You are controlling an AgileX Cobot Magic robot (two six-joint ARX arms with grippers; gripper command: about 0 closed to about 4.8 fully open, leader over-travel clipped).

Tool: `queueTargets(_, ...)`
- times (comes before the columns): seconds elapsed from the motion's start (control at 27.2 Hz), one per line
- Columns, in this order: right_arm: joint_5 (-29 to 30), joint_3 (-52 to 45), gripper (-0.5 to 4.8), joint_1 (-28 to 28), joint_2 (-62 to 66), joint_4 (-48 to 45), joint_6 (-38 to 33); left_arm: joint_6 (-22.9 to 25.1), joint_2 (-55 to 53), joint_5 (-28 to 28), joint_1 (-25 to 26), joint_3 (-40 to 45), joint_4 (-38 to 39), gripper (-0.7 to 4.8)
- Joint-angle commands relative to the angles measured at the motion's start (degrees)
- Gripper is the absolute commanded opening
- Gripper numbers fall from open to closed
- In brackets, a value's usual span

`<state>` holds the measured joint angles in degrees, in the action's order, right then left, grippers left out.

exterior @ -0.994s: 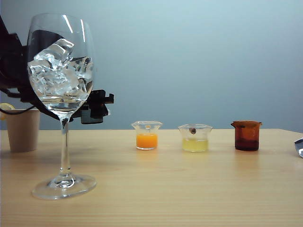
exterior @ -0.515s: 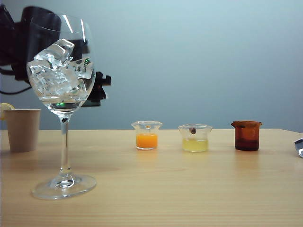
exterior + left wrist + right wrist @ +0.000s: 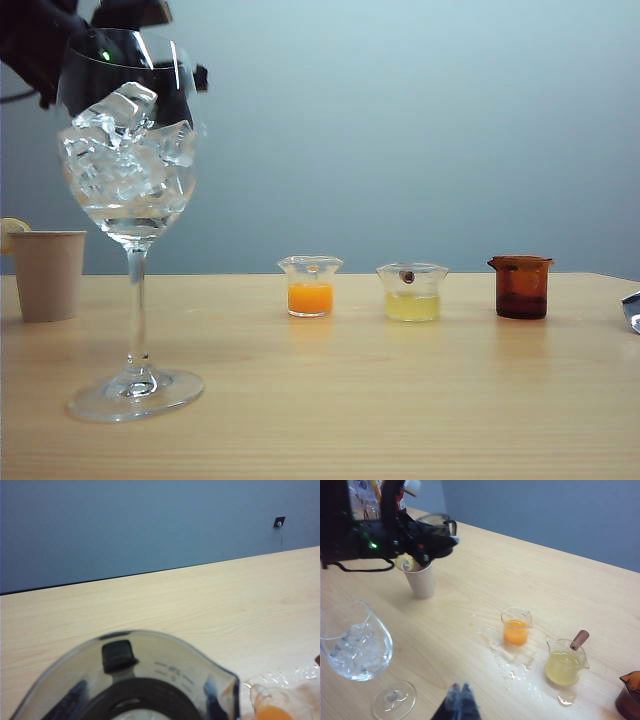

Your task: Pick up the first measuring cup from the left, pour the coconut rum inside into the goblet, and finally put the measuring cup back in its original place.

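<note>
The left gripper (image 3: 442, 536) is up in the air, with its two fingers squeezed on the small smoky grey see-through measuring cup (image 3: 135, 680). The cup sits upright between the fingers, high off the light wooden table (image 3: 400, 400). I cannot tell how much coconut rum is inside it.

Just below and in front of this gripper stands the tall clear goblet (image 3: 130, 210) with a thin stem, a round foot and ice cubes (image 3: 125, 150) in its bowl. From the outside camera the gripper shows dark behind the rim of the goblet. Near the gripper, down on the table, is a beige paper cup (image 3: 422, 582) with a lemon slice (image 3: 405, 562) on its rim.

Farther off stands a row of three small cups: a clear cup with orange liquid (image 3: 310, 286), then a clear cup with pale yellow liquid (image 3: 412, 291), then an amber-brown cup (image 3: 521, 286). Some spilled wet spots (image 3: 512, 667) lie on the table around the orange and yellow cups.

The right gripper (image 3: 459, 692) hangs well away from the left one, high above the table. Its dark fingertips are pressed together, with nothing in them.
</note>
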<state>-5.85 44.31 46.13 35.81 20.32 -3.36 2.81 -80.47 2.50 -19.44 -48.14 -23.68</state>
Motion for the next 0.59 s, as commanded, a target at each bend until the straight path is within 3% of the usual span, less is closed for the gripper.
queueTargets(0.04,0.2,0.2,-0.03,0.0,-0.1,-1.4,0.2,0.4,4.1,-1.8,0.1,-0.2,3.3,0.57)
queueTargets(0.33,0.7,0.2,-0.03,0.0,-0.1,-2.6,0.2,4.2,15.0,-3.0,0.1,-0.2,16.1,0.57)
queueTargets(0.59,1.1,0.2,-0.03,0.0,-0.1,-2.6,0.2,4.7,24.7,-5.6,0.1,-0.2,25.9,0.57)
